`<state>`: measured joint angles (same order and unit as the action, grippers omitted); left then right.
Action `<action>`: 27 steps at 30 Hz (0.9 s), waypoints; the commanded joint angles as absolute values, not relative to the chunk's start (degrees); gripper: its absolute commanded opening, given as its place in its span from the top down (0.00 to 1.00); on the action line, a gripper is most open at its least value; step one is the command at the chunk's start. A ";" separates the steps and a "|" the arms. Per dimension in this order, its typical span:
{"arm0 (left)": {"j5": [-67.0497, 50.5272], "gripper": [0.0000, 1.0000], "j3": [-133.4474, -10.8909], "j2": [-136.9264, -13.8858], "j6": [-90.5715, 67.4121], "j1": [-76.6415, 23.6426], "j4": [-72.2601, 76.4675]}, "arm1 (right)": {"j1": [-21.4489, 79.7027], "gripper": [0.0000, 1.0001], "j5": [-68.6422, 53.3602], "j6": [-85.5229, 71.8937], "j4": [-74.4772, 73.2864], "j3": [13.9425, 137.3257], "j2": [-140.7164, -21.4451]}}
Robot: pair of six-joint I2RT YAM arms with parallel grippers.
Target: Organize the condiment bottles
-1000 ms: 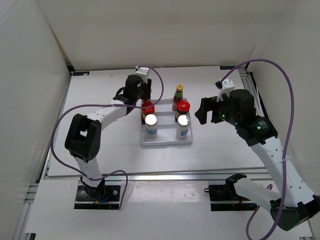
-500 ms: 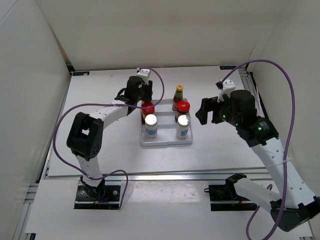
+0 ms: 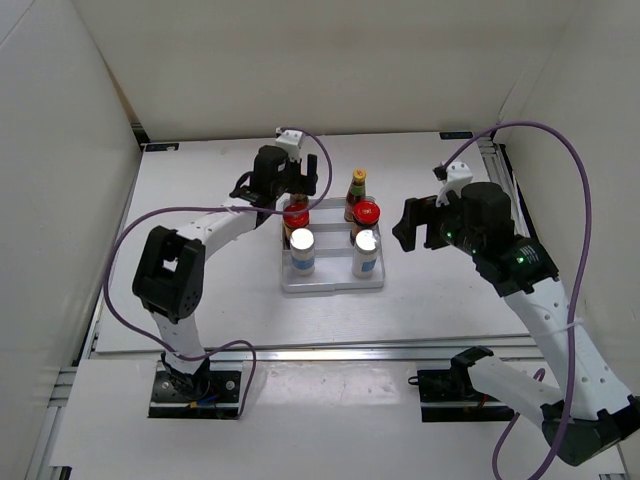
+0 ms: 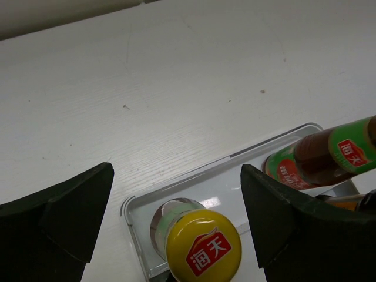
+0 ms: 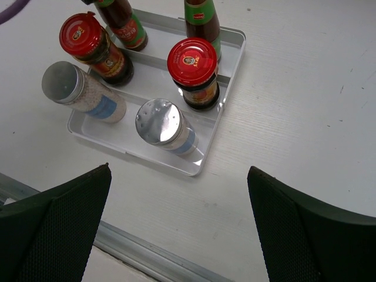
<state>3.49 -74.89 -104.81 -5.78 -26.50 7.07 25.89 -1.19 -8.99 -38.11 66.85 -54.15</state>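
Beneath the spread left end effector (image 4: 176, 176), the yellow-capped bottle (image 4: 204, 252) is standing upright. The right end effector (image 5: 179, 170), also spread, is hovering farther off.

On my left wrist feed I can read 海天 in white on a red badge atop the yellow cap (image 4: 204, 254) of the near sauce bottle. The same 海天 badge sits on the green neck label of the second sauce bottle (image 4: 329, 158) at the right edge. On my right wrist feed, the red lids (image 5: 192, 60) carry round emblems and the shakers (image 5: 104, 107) blue labels, all too small to read.
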 commanded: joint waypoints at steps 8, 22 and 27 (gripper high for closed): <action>5.35 0.00 -82.35 -90.63 -1.59 -26.89 3.35 | 25.66 0.00 5.44 -12.56 -38.84 67.41 -52.82; 34.43 0.00 -50.12 -50.56 -1.41 -23.55 -12.12 | 25.66 0.00 15.11 -11.24 -40.52 70.84 -53.53; 43.25 0.00 -36.78 -32.72 -5.02 -23.55 -16.70 | 25.14 0.00 18.19 -12.66 -41.22 70.31 -57.39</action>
<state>35.83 -41.52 -39.75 -2.83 -23.49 -12.93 25.47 15.14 -12.05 -41.95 69.23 -55.61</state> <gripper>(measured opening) 0.998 0.998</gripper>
